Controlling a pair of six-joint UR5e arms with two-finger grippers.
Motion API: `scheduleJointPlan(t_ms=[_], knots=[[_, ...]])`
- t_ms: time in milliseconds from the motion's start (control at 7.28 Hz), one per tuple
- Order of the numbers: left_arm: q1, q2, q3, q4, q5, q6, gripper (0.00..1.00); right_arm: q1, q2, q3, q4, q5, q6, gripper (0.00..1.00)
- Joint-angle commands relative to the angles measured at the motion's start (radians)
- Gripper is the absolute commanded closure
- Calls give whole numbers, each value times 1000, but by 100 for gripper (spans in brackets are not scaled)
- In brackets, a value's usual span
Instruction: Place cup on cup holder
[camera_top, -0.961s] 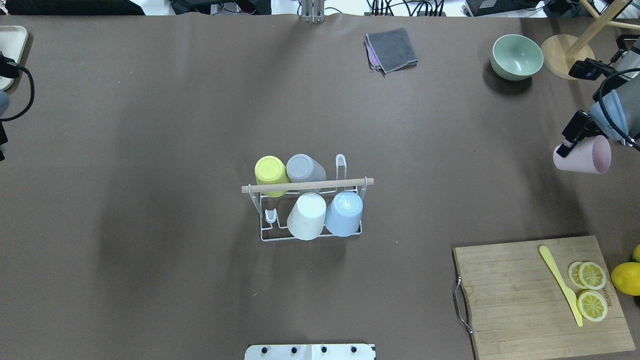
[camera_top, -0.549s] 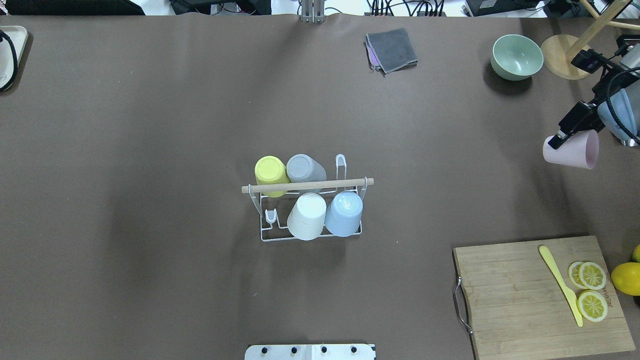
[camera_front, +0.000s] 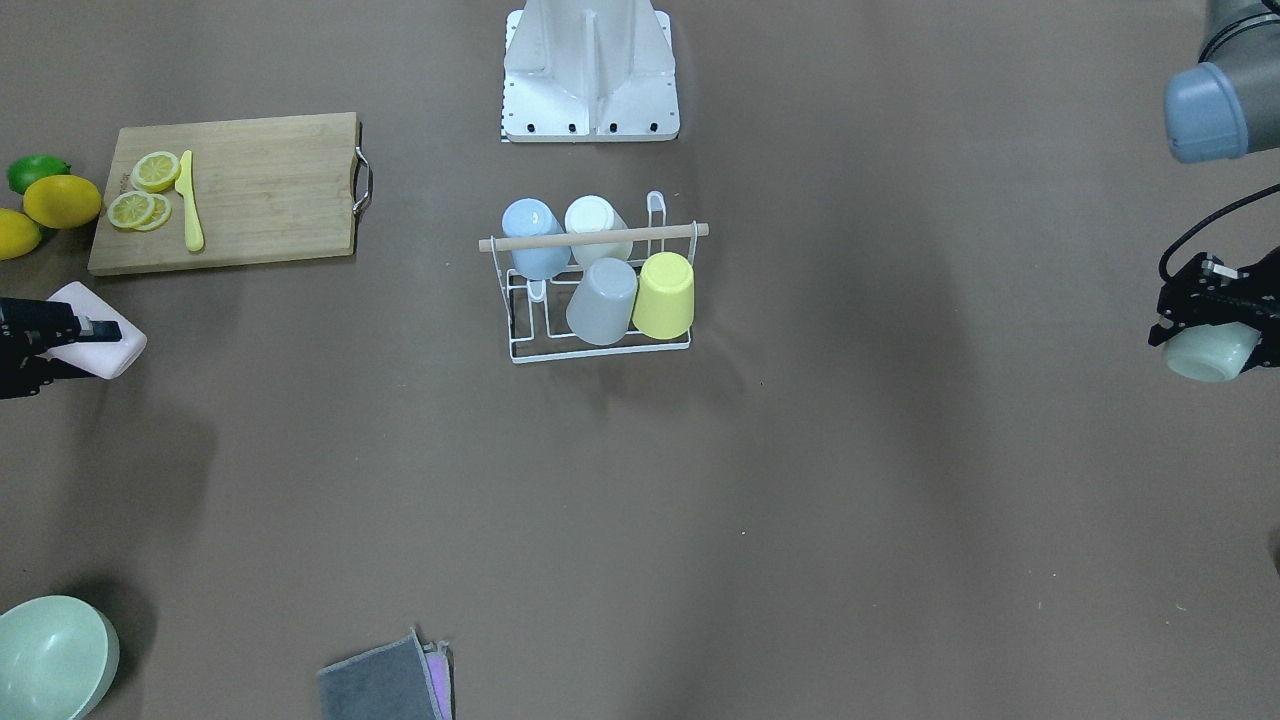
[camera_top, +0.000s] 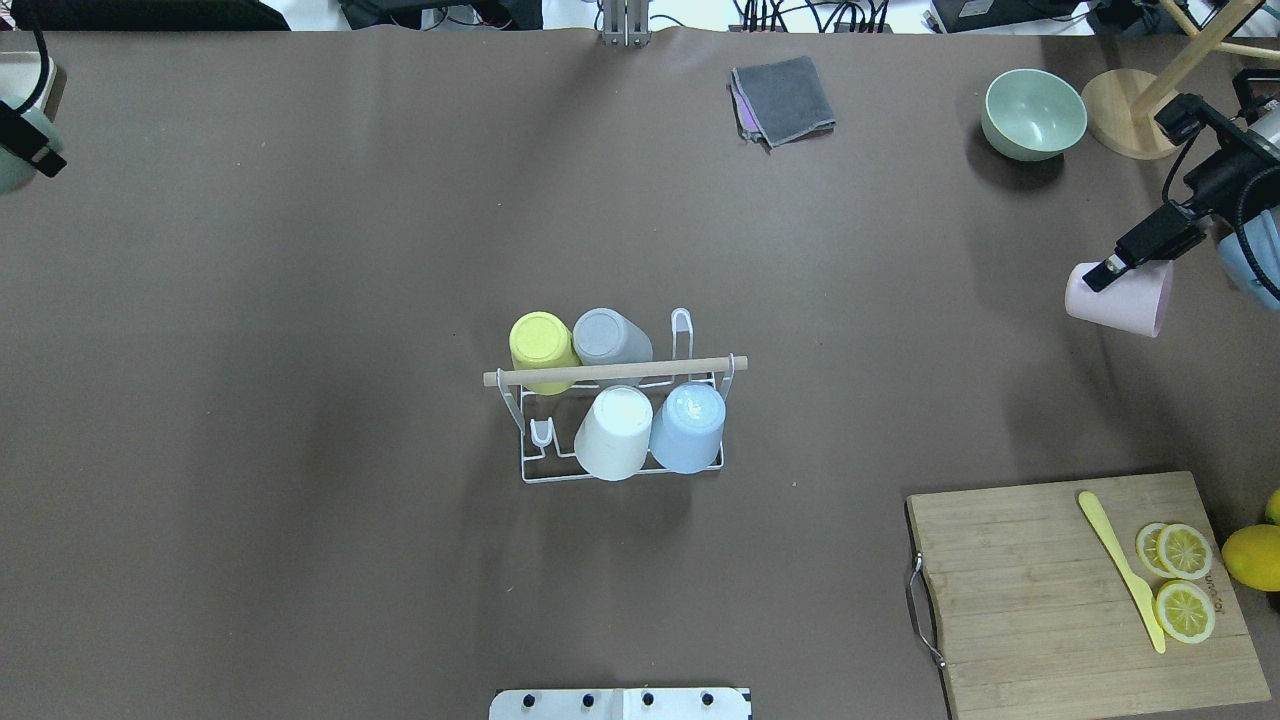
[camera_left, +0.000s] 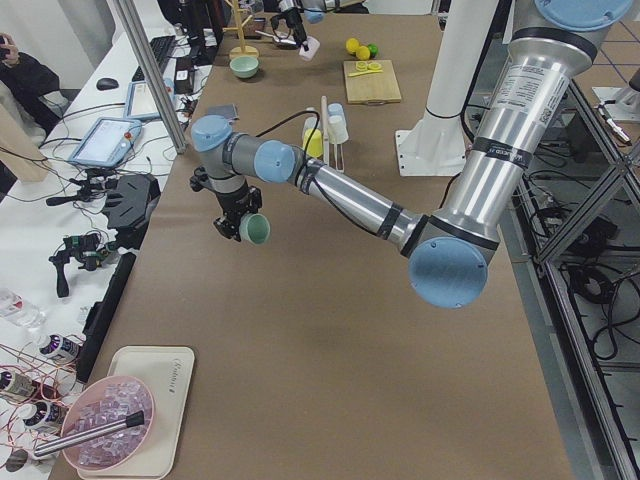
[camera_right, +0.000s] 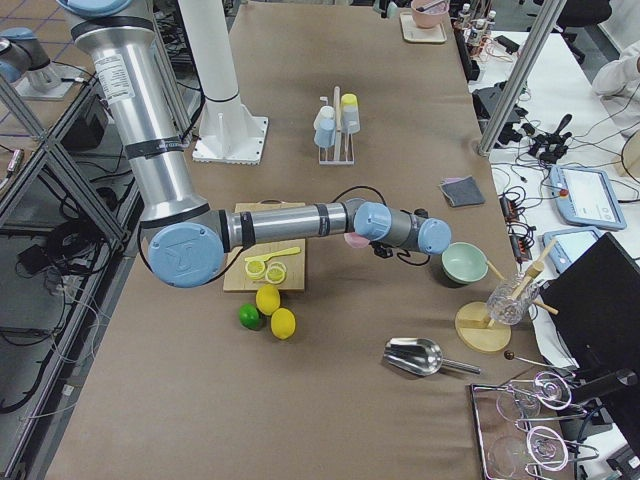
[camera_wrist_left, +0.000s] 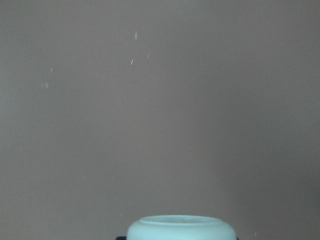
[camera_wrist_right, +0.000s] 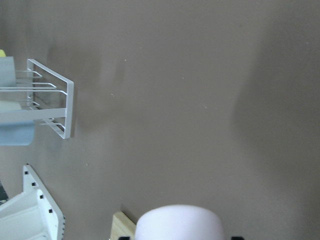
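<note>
The cup holder (camera_top: 528, 470) is a white wire rack with a wooden rod (camera_top: 615, 372) across its top, mid-table; it also shows in the front view (camera_front: 520, 352). Yellow (camera_top: 541, 345), grey (camera_top: 608, 336), white (camera_top: 614, 432) and blue (camera_top: 688, 426) cups sit upside down on it. Two prongs (camera_top: 681, 330) are bare. My right gripper (camera_top: 1105, 282) is shut on a pink cup (camera_top: 1125, 300), held on its side above the table at the right edge. My left gripper (camera_front: 1205, 335) is shut on a pale green cup (camera_front: 1212, 355) at the far left edge.
A wooden cutting board (camera_top: 1030, 590) with lemon slices and a yellow knife (camera_top: 1120, 568) lies front right. A green bowl (camera_top: 1033, 113), a wooden stand (camera_top: 1132, 112) and a grey cloth (camera_top: 783, 100) lie at the back. Lemons (camera_top: 1252, 556) sit beside the board.
My right gripper has carried the pink cup leftward and slightly away, toward the table's middle. My left arm has shifted toward the far left corner.
</note>
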Motion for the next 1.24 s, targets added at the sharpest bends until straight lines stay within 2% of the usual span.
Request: scheduleJointPlan(t_ms=[0, 137, 275, 412, 549, 687, 824, 1099], knots=[[27, 12, 9, -373, -7, -222, 100, 7, -18, 2, 24, 291, -17, 69], [65, 17, 14, -525, 47, -275, 100, 7, -34, -1, 39, 454, -89, 70], [122, 37, 14, -663, 135, -333, 100, 6, -60, -1, 79, 574, -161, 71], [191, 45, 14, -806, 204, -467, 100, 4, -88, -4, 110, 655, -250, 71], [245, 63, 8, -862, 262, -552, 100, 3, -105, -9, 134, 697, -317, 71], [271, 106, 8, -919, 310, -550, 100, 0, -108, -39, 202, 755, -371, 71], [268, 117, 8, -926, 316, -547, 100, -15, -108, -76, 257, 818, -460, 71], [273, 181, 15, -920, 315, -545, 100, -32, -110, -86, 305, 898, -574, 71]])
